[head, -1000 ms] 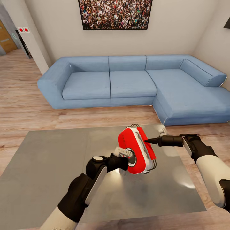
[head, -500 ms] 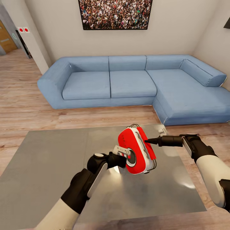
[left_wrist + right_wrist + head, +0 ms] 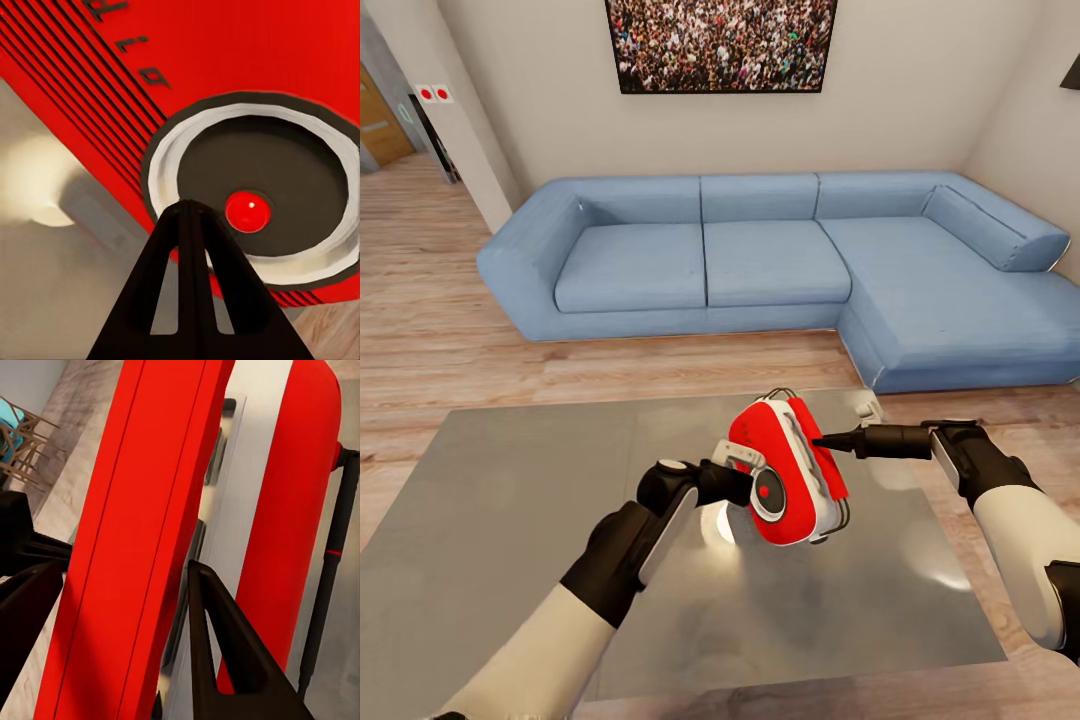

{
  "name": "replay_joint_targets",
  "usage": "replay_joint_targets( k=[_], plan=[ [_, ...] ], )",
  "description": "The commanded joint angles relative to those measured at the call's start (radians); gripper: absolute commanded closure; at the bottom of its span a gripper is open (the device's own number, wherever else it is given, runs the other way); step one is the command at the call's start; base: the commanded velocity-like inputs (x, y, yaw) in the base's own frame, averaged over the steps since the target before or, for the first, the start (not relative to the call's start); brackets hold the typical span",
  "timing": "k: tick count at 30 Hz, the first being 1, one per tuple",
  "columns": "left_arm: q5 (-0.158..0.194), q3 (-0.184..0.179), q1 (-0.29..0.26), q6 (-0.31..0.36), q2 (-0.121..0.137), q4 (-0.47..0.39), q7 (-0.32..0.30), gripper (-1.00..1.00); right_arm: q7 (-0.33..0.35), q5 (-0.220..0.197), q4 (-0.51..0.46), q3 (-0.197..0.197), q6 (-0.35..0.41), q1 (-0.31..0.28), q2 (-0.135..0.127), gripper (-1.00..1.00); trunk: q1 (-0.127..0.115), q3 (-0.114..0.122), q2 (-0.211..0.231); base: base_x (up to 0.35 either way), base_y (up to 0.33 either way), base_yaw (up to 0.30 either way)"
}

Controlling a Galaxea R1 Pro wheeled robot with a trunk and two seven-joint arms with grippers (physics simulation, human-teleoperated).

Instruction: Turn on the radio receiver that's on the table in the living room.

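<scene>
The one small rounded red radio receiver with white trim (image 3: pixel 790 472) is held tilted above the glossy grey-brown table (image 3: pixel 510 520), near its far right corner. The left gripper (image 3: pixel 748 473) sits at the radio's near face beside the round dark dial (image 3: pixel 259 204), fingers drawn together, touching nothing I can confirm. The right gripper (image 3: pixel 822 441) has its dark tips against the radio's right side; it is holding the radio. Beyond the radio spread a pale wood floor (image 3: pixel 430 330), one blue L-shaped sofa (image 3: pixel 780 265) and a framed crowd photo (image 3: pixel 720 45), its top cut off.
</scene>
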Motion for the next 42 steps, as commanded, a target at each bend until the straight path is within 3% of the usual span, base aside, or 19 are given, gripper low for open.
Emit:
replay_joint_targets(
  k=[1,6,14,17,39,42],
  plan=[
    [0.001,0.000,-0.005,-0.011,0.000,0.014,0.000,1.00,0.000,-0.002,0.000,-0.002,0.001,0.000,0.000,1.00,0.000,0.000,0.000,0.000,0.000,0.000],
    [0.021,0.000,-0.012,-0.032,0.000,0.039,0.000,1.00,0.000,-0.002,0.000,-0.001,0.001,0.000,0.000,1.00,0.000,0.000,0.000,0.000,0.000,0.000],
    [0.149,-0.004,-0.015,-0.068,0.000,0.069,-0.007,1.00,0.000,-0.002,0.000,0.000,0.001,0.000,0.002,1.00,0.000,0.000,0.000,0.000,0.000,0.000],
    [0.173,-0.005,-0.015,-0.090,0.000,0.085,-0.013,1.00,0.000,-0.002,0.000,0.000,0.001,0.000,0.004,1.00,0.000,0.000,0.000,0.000,0.000,0.000],
    [0.177,-0.008,-0.015,-0.136,0.000,0.183,-0.021,1.00,0.000,-0.002,0.000,0.000,0.001,0.000,0.005,1.00,0.000,0.000,0.000,0.000,0.000,0.000],
    [0.178,-0.009,-0.015,-0.138,0.000,0.183,-0.062,1.00,0.000,-0.001,0.000,0.000,0.001,0.000,0.005,1.00,0.000,0.000,0.000,0.000,0.000,0.000]
  ],
)
